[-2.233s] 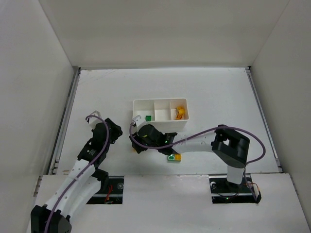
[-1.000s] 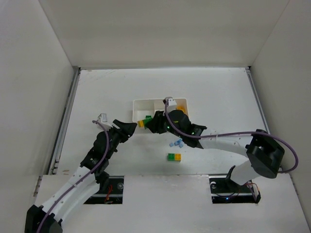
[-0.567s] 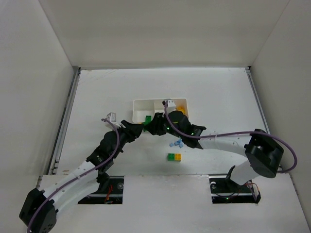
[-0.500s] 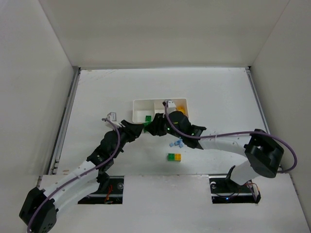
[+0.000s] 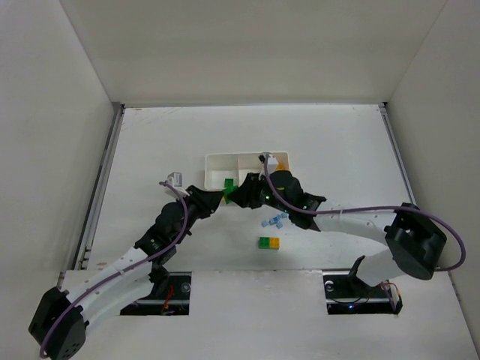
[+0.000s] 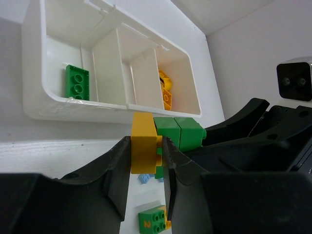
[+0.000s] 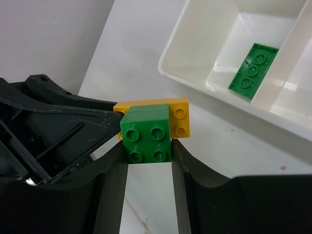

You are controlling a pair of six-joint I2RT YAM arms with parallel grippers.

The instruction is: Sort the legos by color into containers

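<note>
A stacked pair, yellow brick (image 6: 144, 146) joined to green brick (image 6: 178, 131), hangs just in front of the white three-compartment tray (image 5: 217, 159). My left gripper (image 6: 146, 148) is shut on the yellow half. My right gripper (image 7: 147, 151) is shut on the green half (image 7: 146, 134), with the yellow part (image 7: 180, 114) sticking out. In the top view the two grippers meet at the pair (image 5: 225, 196). A flat green brick (image 6: 77, 83) lies in the tray's left compartment, and yellow bricks (image 6: 165, 90) lie in the right one.
Small light blue bricks (image 5: 274, 220) lie on the table right of the grippers. Another green and yellow pair (image 5: 268, 242) lies nearer the arm bases. The tray's middle compartment (image 6: 117, 68) shows only its white walls. White walls surround the table.
My left gripper has moved right to meet the right gripper and closed on the yellow half of the pair. The right arm has risen and moved toward the tray.
</note>
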